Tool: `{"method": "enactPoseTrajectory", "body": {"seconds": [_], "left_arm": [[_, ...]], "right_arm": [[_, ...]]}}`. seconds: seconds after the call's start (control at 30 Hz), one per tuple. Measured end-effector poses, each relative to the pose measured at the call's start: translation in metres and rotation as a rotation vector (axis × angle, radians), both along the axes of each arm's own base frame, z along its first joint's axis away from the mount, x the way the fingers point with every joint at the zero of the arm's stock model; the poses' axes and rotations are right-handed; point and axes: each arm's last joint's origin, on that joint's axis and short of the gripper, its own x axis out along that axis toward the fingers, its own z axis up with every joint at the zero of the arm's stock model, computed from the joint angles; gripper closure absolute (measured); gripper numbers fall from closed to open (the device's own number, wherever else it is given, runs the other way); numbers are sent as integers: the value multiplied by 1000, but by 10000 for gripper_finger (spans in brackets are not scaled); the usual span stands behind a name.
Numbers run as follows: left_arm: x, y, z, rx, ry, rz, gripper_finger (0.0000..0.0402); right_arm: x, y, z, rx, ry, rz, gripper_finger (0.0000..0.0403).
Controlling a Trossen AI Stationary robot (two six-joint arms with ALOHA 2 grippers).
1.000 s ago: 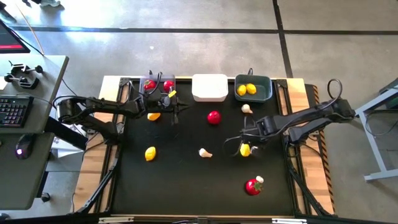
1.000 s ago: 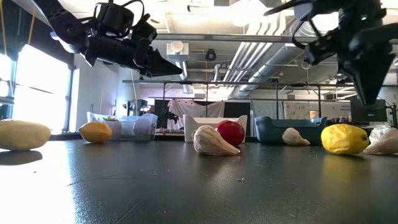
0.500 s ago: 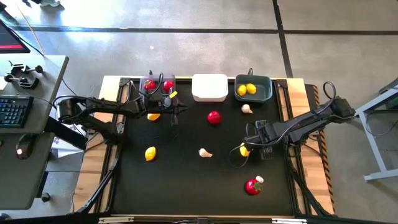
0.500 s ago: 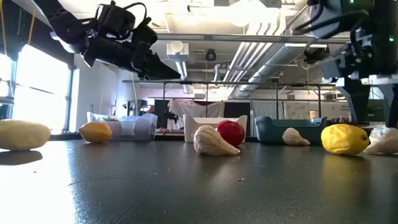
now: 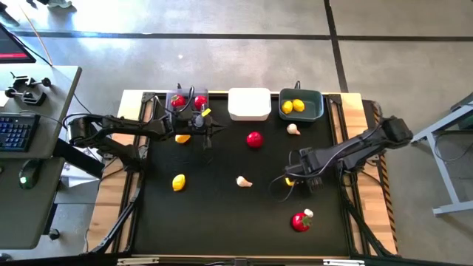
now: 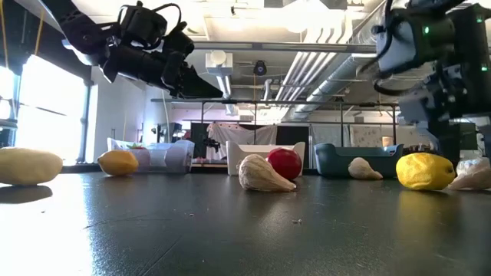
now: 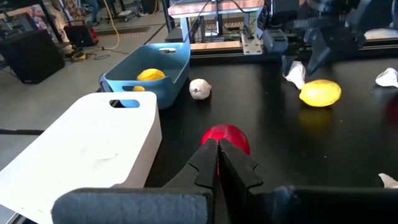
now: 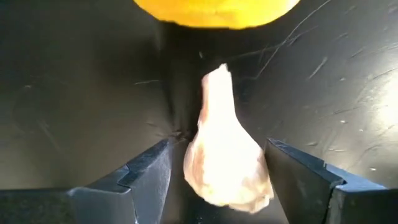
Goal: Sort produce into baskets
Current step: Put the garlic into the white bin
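Observation:
My right gripper [image 8: 217,149] is open and low over the table's right half, pointing down. Its fingers stand on either side of a whitish garlic bulb [image 8: 224,162] that lies on its side on the black mat, with a gap on both sides. A yellow lemon [image 5: 290,179] lies just past the bulb. My left gripper [image 5: 208,134] hangs shut and empty above the far left of the table, pointing toward a red tomato [image 7: 227,135]. At the far edge stand three baskets: a grey one [image 5: 188,94] with tomatoes, a white one [image 5: 249,104], and a teal one [image 5: 301,106] with two lemons.
Loose on the mat are a tomato [image 5: 254,139], a garlic bulb [image 5: 293,129], two lemons [image 5: 182,137] [image 5: 178,182], a garlic bulb [image 5: 243,181], and a tomato with a garlic bulb beside it [image 5: 301,220]. A desk with a keyboard [image 5: 18,129] stands to the left.
My right gripper has come down toward the table next to the lemon and has opened; its fingers now straddle the garlic bulb. The produce has not moved.

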Motion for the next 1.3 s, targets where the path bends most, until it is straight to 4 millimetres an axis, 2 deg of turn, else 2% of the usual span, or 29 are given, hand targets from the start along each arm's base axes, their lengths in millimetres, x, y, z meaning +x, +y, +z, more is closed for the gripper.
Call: {"method": "enactPoseTrajectory", "body": {"seconds": [0.23, 0.53, 0.7, 0.9, 1.03, 1.17, 1.3], "left_arm": [[0, 0, 0, 1, 0, 0, 401], [0, 1, 0, 21, 7, 17, 401], [-4, 2, -4, 29, 0, 91, 401], [-17, 0, -12, 29, -122, 130, 401], [-25, 0, -16, 30, -180, 145, 401], [-32, 0, -16, 31, -248, 158, 401], [-38, -2, -14, 53, -327, 155, 401]], "right_arm": [[3, 1, -12, -20, 65, 1, 170], [2, 2, -12, 12, 76, -62, 267], [4, 3, -9, 36, 74, -124, 284], [16, 7, 9, 69, 58, -135, 283], [32, 2, 28, 90, -39, -159, 283], [46, -14, 48, 11, -159, -178, 283], [54, -40, 68, -90, -289, -210, 283]]}}
